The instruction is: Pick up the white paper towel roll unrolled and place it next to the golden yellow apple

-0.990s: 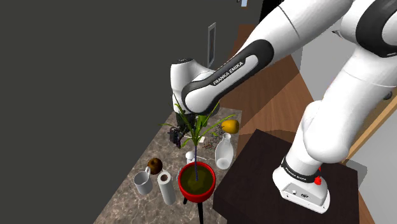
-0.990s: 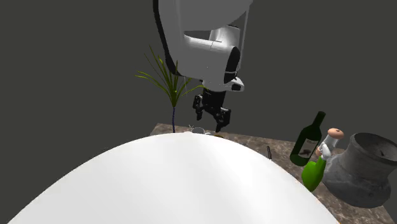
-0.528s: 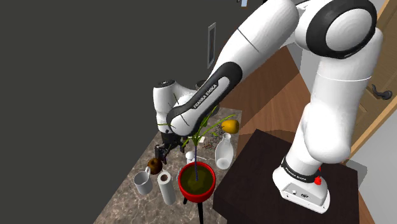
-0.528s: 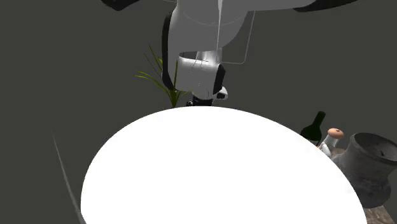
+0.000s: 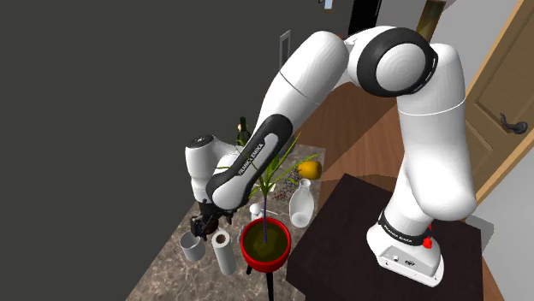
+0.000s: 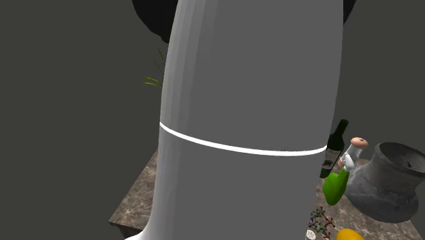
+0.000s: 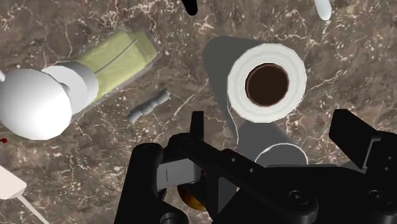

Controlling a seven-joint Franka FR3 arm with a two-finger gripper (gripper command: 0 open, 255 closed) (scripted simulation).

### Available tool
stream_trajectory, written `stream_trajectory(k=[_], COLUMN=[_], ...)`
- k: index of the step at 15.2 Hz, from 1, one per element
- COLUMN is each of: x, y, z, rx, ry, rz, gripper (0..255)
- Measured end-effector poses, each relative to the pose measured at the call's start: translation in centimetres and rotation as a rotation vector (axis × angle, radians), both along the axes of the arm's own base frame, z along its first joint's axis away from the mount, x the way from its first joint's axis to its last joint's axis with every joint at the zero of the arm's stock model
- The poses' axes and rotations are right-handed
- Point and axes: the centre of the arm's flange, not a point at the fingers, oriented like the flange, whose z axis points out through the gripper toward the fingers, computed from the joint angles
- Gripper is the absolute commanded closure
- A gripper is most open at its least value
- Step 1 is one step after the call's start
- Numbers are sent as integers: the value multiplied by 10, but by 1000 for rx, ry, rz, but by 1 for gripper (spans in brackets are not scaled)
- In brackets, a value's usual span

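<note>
Lowered, arm (image 5: 295,90) folds down; end effector (image 7: 277,127) spread above towel roll (image 7: 267,81).

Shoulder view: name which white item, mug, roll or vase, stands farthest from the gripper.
The white vase, past the red pot; mug and paper towel roll stand beside the gripper.

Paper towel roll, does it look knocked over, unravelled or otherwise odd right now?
One thing stands out. The paper towel roll stands upright on the marble counter, its brown core facing up, with a loose end of sheet sticking out from its side, beside the white mug.
</note>
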Motion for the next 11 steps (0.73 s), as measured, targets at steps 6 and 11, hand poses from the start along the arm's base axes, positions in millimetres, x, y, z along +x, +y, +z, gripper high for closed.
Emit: stream_trajectory(k=[6, 11], x=[-1, -1], y=[5, 5], z=[-34, -37], rx=[-2, -2], ry=[2, 2], rz=[0, 0], gripper=[0, 0])
